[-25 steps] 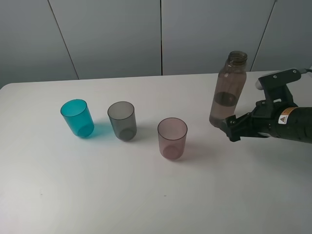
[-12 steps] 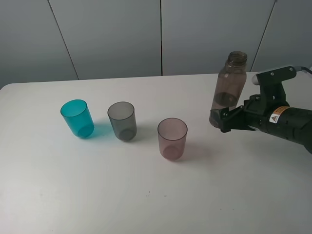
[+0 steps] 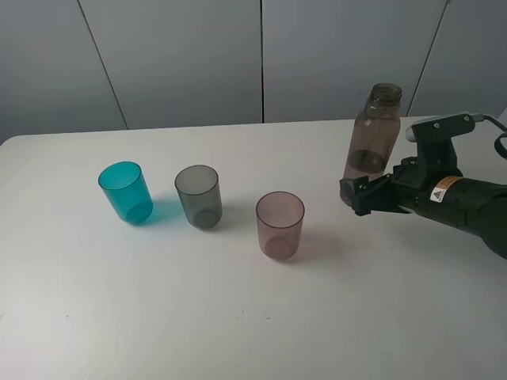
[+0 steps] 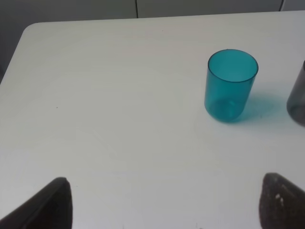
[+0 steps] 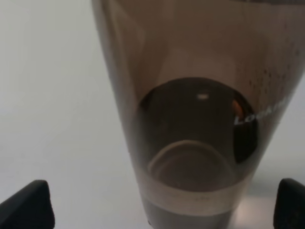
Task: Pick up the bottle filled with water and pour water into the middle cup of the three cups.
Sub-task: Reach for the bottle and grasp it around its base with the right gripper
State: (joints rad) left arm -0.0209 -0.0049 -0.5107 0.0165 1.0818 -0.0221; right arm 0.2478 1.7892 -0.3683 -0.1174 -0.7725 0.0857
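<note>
Grey wall panels (image 3: pixel 182 55) back a white surface (image 3: pixel 238 332) that fills most of the high view. On it the three cups (image 3: pixel 198 202) stand upright in a slanting row, all open-mouthed and apart from one another. The middle cup (image 3: pixel 198 196), smoky grey, has the teal-blue cup (image 3: pixel 125 191) at its 9 o'clock and the pinkish-mauve cup (image 3: pixel 280 225) at its 4 o'clock. From the pinkish-mauve cup, the bottle (image 3: pixel 372 131) stands at 2 o'clock, well apart from the row, upright and uncapped, with its threaded neck up. A darker oval shows low in its smoky body.

The right gripper (image 3: pixel 355 194) reaches in from 3 o'clock, level with the bottle's lower part and hiding its foot from the high camera. In the right wrist view the bottle (image 5: pixel 190 119) fills the middle and the two dark fingertips (image 5: pixel 26 205) sit far out on either side of it, with bare surface showing between each tip and the bottle wall. The jaws are spread wide around the bottle and do not grip it.

The left gripper (image 4: pixel 164 210) shows only in its own wrist view. Its fingertips (image 4: pixel 47 205) are spread far apart above the surface. The teal-blue cup (image 4: pixel 231 86) stands beyond them, and an edge of the middle cup (image 4: pixel 298 98) shows beside it.
</note>
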